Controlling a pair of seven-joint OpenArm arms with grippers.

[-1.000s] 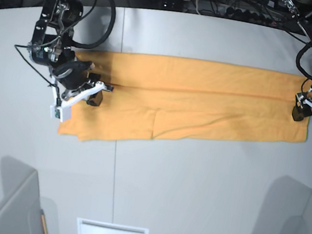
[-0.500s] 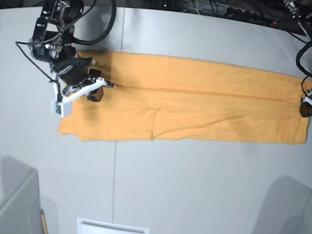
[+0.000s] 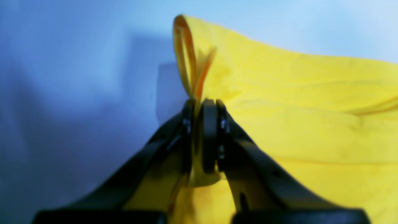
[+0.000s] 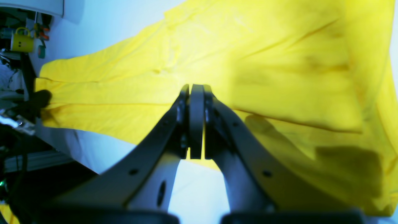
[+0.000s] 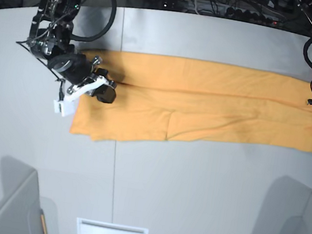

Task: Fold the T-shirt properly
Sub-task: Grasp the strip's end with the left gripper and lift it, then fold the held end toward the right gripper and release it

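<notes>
Nearest the base camera, a white-framed panel [image 5: 111, 233] lies at the front of the pale surface [image 5: 202, 199]. Beyond it, the orange-yellow T-shirt [image 5: 204, 103] stretches sideways across the surface in a long folded strip, creased along its length. At the strip's far right end in the base view, the left jaws [image 3: 203, 137] pinch a gathered edge of the T-shirt. Toward the other end, the right jaws [image 4: 196, 121] are pressed together above the cloth, holding nothing.
</notes>
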